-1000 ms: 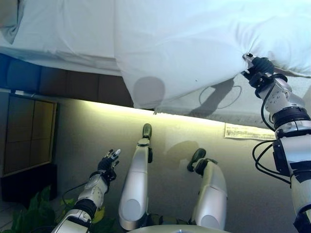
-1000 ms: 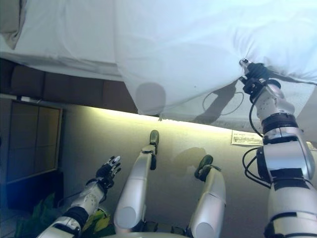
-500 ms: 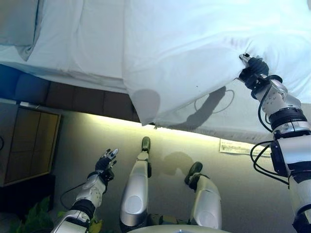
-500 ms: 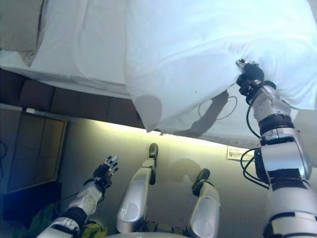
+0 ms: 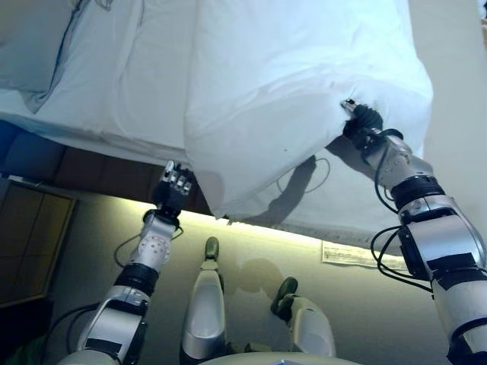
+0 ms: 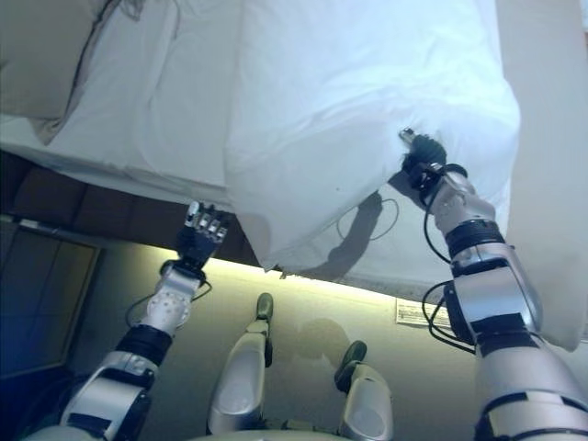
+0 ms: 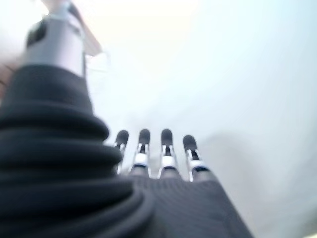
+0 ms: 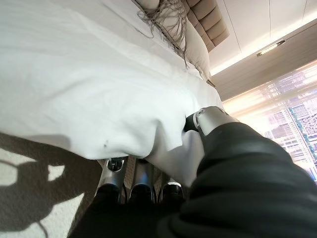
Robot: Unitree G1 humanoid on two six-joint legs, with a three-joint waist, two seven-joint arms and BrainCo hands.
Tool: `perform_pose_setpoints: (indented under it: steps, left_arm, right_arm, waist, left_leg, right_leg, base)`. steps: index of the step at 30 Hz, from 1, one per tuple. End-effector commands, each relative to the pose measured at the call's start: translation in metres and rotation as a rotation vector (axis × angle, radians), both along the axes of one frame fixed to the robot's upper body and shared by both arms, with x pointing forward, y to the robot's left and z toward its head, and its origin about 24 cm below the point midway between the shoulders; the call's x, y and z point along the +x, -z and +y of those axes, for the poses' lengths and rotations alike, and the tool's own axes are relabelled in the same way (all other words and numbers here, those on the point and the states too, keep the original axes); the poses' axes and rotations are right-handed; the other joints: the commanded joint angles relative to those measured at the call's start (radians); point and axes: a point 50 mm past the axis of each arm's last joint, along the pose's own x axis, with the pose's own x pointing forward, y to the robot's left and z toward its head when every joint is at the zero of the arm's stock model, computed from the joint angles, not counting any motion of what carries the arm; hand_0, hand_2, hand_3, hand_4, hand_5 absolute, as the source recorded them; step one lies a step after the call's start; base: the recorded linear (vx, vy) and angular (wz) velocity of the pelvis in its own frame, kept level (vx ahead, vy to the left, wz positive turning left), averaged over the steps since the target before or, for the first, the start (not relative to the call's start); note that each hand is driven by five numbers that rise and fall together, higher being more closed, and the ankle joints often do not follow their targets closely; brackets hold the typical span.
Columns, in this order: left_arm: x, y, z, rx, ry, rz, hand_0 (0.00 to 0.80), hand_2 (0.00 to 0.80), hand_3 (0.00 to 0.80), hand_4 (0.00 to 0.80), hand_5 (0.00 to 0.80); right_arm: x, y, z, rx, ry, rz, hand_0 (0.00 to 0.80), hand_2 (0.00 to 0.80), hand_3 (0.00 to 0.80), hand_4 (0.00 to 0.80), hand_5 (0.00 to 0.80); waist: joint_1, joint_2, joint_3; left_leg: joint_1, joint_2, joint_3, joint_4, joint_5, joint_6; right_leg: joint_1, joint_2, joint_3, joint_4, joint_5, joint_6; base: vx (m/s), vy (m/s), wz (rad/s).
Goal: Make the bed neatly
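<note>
A white duvet point(image 5: 304, 68) lies bunched over the right part of the bed, one corner hanging past the bed's near edge. My right hand point(image 5: 364, 125) grips a fold of its lower edge; in the right wrist view the fingers point(image 8: 142, 182) are curled under the cloth point(image 8: 74, 99) and the thumb presses on top. My left hand point(image 5: 173, 185) is raised at the bed's near edge, just left of the hanging corner, and holds nothing. Its fingers point(image 7: 166, 148) are straight in the left wrist view, with white cloth ahead. The white sheet point(image 5: 106, 84) lies bare left of the duvet.
A pale pillow point(image 5: 30, 46) lies at the bed's far left. The dark bed base point(image 5: 76, 163) runs under the mattress, with a wooden cabinet point(image 5: 30, 236) below it on the left. A white label point(image 5: 358, 255) shows beneath the duvet. A fringed throw point(image 8: 163, 20) and padded headboard point(image 8: 210, 22) show in the right wrist view.
The view has shifted further over the bed. My left arm rose from low by the floor up to the bed's edge. My right hand kept its hold on the duvet.
</note>
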Motion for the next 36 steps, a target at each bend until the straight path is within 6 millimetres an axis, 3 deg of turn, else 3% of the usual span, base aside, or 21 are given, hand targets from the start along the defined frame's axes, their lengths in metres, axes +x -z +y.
perform_pose_setpoints:
  steps: [1, 15, 19, 23, 30, 36]
  left_arm:
    - [-0.003, 0.005, -0.031, -0.188, 0.125, 0.033, 0.0, 0.0, 0.0, 0.0, 0.0]
    - [-0.02, 0.032, -0.062, -0.46, 0.122, 0.408, 0.0, 0.0, 0.0, 0.0, 0.0]
    - [-0.023, 0.036, -0.064, -0.495, 0.118, 0.425, 0.0, 0.0, 0.0, 0.0, 0.0]
    - [-0.017, 0.028, -0.069, -0.519, 0.117, 0.389, 0.0, 0.0, 0.0, 0.0, 0.0]
    - [0.002, -0.004, -0.088, -0.554, 0.159, 0.274, 0.0, 0.0, 0.0, 0.0, 0.0]
    - [0.012, -0.022, -0.095, -0.582, 0.16, 0.177, 0.0, 0.0, 0.0, 0.0, 0.0]
  right_arm:
    - [0.005, -0.056, 0.02, 0.047, -0.063, -0.235, 0.8, 0.8, 0.8, 0.8, 0.8]
    - [0.006, -0.066, 0.036, 0.152, -0.092, -0.325, 0.8, 0.8, 0.8, 0.8, 0.8]
    - [0.003, -0.071, 0.046, 0.243, -0.132, -0.383, 0.8, 0.8, 0.8, 0.8, 0.8]
    - [-0.003, -0.072, 0.064, 0.339, -0.178, -0.442, 0.8, 0.8, 0.8, 0.8, 0.8]
    - [-0.018, -0.077, 0.096, 0.401, -0.3, -0.514, 0.8, 0.8, 0.8, 0.8, 0.8]
    - [-0.032, -0.067, 0.115, 0.397, -0.377, -0.494, 0.8, 0.8, 0.8, 0.8, 0.8]
  waist:
    - [0.001, -0.039, -0.019]
    - [0.002, -0.081, 0.017]
    - [-0.005, -0.089, 0.017]
    - [-0.021, -0.099, 0.02]
    - [-0.068, -0.112, 0.024]
    - [-0.105, -0.124, 0.018]
  left_leg:
    - [-0.018, 0.059, -0.012, 0.042, -0.081, -0.039]
    - [-0.045, 0.078, -0.011, 0.042, -0.086, -0.051]
    - [-0.037, 0.084, -0.001, 0.035, -0.084, -0.055]
    - [-0.035, 0.088, 0.007, 0.045, -0.09, -0.056]
    - [-0.049, 0.096, 0.029, 0.066, -0.076, -0.051]
    - [-0.044, 0.097, 0.041, 0.065, -0.078, -0.053]
  right_leg:
    - [-0.003, -0.046, 0.029, -0.078, 0.067, 0.034]
    - [0.007, -0.021, 0.019, -0.117, 0.076, 0.047]
    - [0.017, -0.019, 0.022, -0.13, 0.079, 0.05]
    - [0.016, -0.017, 0.032, -0.13, 0.083, 0.053]
    - [-0.007, -0.016, 0.051, -0.127, 0.106, 0.048]
    - [-0.013, -0.013, 0.072, -0.129, 0.104, 0.047]
  base:
    - [-0.04, -0.049, -0.03]
    - [-0.017, -0.066, -0.01]
    - [0.0, 0.0, 0.0]
    - [0.0, 0.0, 0.0]
    - [-0.042, 0.0, -0.05]
    - [-0.006, 0.011, -0.08]
